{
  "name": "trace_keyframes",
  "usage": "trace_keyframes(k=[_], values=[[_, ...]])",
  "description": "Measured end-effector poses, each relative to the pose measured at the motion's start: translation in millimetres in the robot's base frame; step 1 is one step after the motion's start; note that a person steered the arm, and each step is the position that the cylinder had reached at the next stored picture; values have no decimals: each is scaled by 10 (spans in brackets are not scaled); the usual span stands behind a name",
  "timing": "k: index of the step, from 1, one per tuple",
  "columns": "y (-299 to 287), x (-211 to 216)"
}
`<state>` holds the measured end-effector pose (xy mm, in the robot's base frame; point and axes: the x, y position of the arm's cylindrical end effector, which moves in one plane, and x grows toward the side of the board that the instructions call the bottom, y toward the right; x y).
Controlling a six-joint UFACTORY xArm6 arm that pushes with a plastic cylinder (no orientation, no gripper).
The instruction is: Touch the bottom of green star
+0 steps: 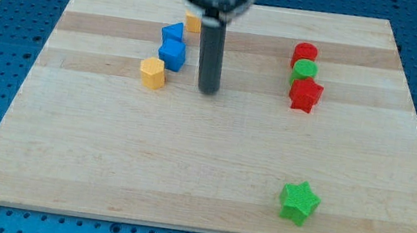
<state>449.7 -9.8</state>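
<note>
The green star (298, 202) lies near the board's bottom edge, right of centre. My tip (208, 91) rests on the board in the upper middle, far up and to the left of the star. It stands just right of a yellow hexagonal block (152, 72) and two blue blocks (172, 52), touching none of them.
A yellow block (193, 23) sits partly hidden behind the rod at the view's top. At the upper right a red cylinder (305, 54), a green cylinder (305, 70) and a red star-like block (305, 94) stand in a column. The wooden board (184, 170) lies on a blue pegboard table.
</note>
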Motion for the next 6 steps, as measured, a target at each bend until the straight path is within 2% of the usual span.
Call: trace_keyframes(k=[1, 2, 4, 6], values=[[432, 1020], [224, 1692], [1106, 1677], [687, 1179]])
